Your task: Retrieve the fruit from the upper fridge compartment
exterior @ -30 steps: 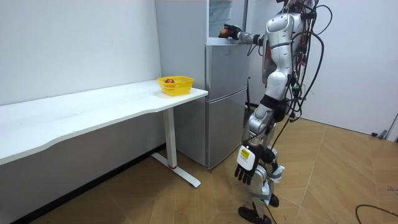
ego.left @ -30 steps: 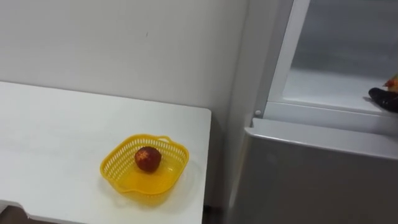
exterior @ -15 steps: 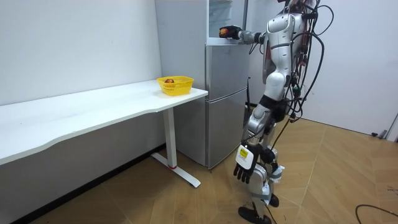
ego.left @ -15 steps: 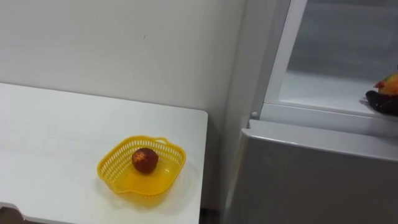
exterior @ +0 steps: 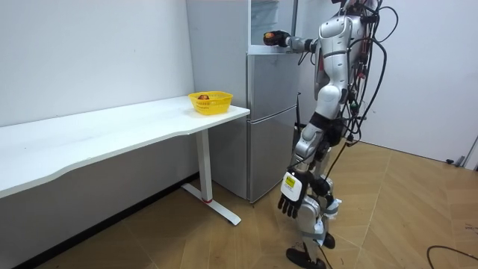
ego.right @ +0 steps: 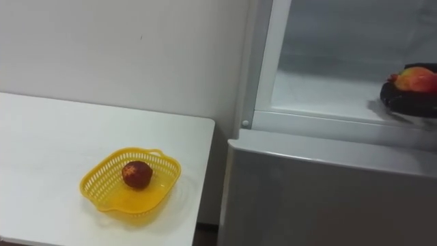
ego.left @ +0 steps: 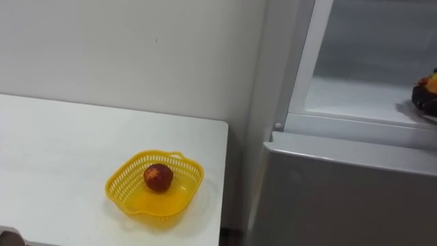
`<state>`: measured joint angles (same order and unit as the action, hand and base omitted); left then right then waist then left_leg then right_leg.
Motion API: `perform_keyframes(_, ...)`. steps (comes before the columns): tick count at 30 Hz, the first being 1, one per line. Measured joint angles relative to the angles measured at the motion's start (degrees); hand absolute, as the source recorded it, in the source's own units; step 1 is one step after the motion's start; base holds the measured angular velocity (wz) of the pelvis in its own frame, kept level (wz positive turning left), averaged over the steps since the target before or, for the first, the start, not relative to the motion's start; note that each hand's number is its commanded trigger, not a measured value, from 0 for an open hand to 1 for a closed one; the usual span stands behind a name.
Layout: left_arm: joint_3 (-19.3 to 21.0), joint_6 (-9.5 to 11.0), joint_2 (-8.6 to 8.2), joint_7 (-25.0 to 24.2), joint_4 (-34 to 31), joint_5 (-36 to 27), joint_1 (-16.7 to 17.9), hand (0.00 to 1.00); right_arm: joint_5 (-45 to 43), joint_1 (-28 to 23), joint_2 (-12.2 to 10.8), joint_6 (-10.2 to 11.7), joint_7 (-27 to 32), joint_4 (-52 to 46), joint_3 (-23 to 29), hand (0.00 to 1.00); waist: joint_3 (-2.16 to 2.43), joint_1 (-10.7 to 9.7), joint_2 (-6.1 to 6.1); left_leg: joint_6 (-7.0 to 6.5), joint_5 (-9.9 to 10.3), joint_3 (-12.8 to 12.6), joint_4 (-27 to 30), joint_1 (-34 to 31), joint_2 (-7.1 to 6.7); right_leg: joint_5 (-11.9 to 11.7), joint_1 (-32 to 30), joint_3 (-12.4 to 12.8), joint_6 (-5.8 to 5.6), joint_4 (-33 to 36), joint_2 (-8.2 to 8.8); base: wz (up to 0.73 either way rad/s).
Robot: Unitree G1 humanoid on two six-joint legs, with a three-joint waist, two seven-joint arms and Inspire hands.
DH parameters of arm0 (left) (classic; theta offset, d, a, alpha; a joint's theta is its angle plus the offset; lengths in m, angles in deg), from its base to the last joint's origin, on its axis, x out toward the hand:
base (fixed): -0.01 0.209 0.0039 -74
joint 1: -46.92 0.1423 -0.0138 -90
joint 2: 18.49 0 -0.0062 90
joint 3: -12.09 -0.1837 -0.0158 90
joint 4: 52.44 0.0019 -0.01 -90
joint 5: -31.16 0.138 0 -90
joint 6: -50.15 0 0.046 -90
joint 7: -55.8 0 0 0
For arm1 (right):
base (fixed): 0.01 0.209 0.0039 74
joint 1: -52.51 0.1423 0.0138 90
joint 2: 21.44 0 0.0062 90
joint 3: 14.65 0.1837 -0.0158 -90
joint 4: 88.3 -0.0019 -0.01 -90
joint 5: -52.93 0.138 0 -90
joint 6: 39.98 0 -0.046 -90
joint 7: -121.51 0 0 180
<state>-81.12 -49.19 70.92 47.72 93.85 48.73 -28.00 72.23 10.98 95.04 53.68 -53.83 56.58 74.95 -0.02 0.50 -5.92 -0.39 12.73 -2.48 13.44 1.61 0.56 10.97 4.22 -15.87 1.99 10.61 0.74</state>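
Right hand [ego.right: 408, 96]: dark, cut off by the right edge in both eye views.
Fruit [ego.right: 414, 79]: orange-red, underside hidden in the fingers curled round it; kind cannot be told.
Fridge [ego.right: 321, 191]: upper compartment cut by the top edge, lower door by the bottom edge.
Table [ego.right: 41, 137]: runs off the left and bottom edges.
Basket [exterior: 210, 104]: contents too small to tell in the room view.

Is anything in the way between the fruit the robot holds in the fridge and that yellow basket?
Nothing visible blocks it. The fruit sits in the right hand at the open upper fridge shelf; once drawn out past the white frame, its way to the yellow basket looks free. One red fruit lies inside already.
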Motion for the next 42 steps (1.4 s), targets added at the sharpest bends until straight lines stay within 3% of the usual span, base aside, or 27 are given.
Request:
perform_keyframes(6, -0.31, 0.01, 0.02, -0.07, -0.23, 0.00, 0.18, 0.00, 0.07, 0.00, 0.00, -0.01, 0.00, 0.00, 0.00, 1.00, -0.01, 0.00, -0.18, 0.04, -0.03, 0.07, 0.01, 0.07, 0.00, 0.00, 0.11, -0.01, 0.00, 0.01, 0.01, 0.00)
perform_keyframes(13, -0.27, 0.15, 0.46, 0.34, -0.23, 0.16, 0.09, 0.00, 0.49, -0.02, -0.10, -0.03, 0.32, -0.31, 0.11, 1.00, -0.48, 0.19, -1.25, 0.17, -0.11, -0.18, 0.01, 0.03, 0.18, -0.03, -0.10, 0.19, 0.05, 0.07, -0.02, -0.01)
perform_keyframes(19, -0.27, 1.06, 0.69, 0.51, -0.02, 0.40, -0.79, 0.00, 0.55, -0.25, -0.60, -0.82, 2.66, -3.35, -0.19, 1.00, -0.57, 1.08, -1.12, 0.19, -0.09, -0.69, -0.05, -0.11, 0.33, -0.14, -0.46, 1.44, 0.24, 0.00, -0.57, -0.07)
perform_keyframes(23, -0.57, 1.87, 0.77, 0.56, 0.06, 0.38, -1.08, 0.00, 0.48, -3.90, -2.71, -1.29, 4.57, -12.65, -0.57, 1.00, -0.43, 1.00, -0.88, 0.27, -0.11, -1.38, -0.01, 0.03, 0.68, -0.23, -0.46, 1.48, 0.39, 0.05, -0.77, -0.04)
perform_keyframes(27, -1.00, 2.63, 0.75, 1.36, 0.12, -0.11, -0.79, 0.00, -2.51, -11.82, -3.90, -2.02, 5.08, -29.69, -0.80, 1.00, -0.17, 1.22, -0.56, 0.39, -0.19, -1.21, 0.00, -0.01, 0.80, -0.23, -0.61, 1.60, 0.40, 0.05, -0.74, 0.00)
perform_keyframes(30, -1.01, 4.07, 0.70, 1.44, 0.55, -0.05, -0.84, 0.00, -4.70, -12.69, -6.12, -2.07, 5.26, -36.96, -0.91, 1.00, 0.08, 1.20, -0.11, 0.39, -0.19, -0.56, 0.00, -0.05, 0.75, -0.24, -0.62, 1.54, 0.40, 0.06, -0.74, 0.01)
perform_keyframes(34, -0.99, 4.92, 0.70, 1.63, 0.46, 0.03, -0.77, 0.00, -5.93, -13.11, -6.84, -2.01, 5.94, -45.47, -0.88, 1.00, 0.14, 1.23, 0.10, 0.39, -0.19, -0.31, 0.05, -0.03, 0.68, -0.24, -0.39, 1.36, 0.40, 0.01, -0.69, 0.06)
perform_keyframes(39, 0.44, 5.24, 0.37, 2.23, 0.62, 0.10, -0.26, 0.00, -10.27, -15.94, -8.08, -1.43, 6.46, -57.90, -0.54, 1.00, 0.09, 1.36, 0.36, 0.39, -0.19, -0.44, 0.18, 0.24, 0.67, -0.23, 0.04, 0.83, 0.40, 0.02, -0.26, 0.02)
perform_keyframes(42, 0.77, 5.87, 0.05, 2.55, 1.19, 0.06, -0.23, 0.00, -13.10, -16.11, -8.88, 0.50, 6.51, -60.47, -0.55, 1.00, -0.25, 1.48, 0.92, 0.36, -0.19, -0.50, 0.09, 1.17, 0.65, -0.23, 0.95, 0.79, 0.40, 0.07, -0.14, 0.00)
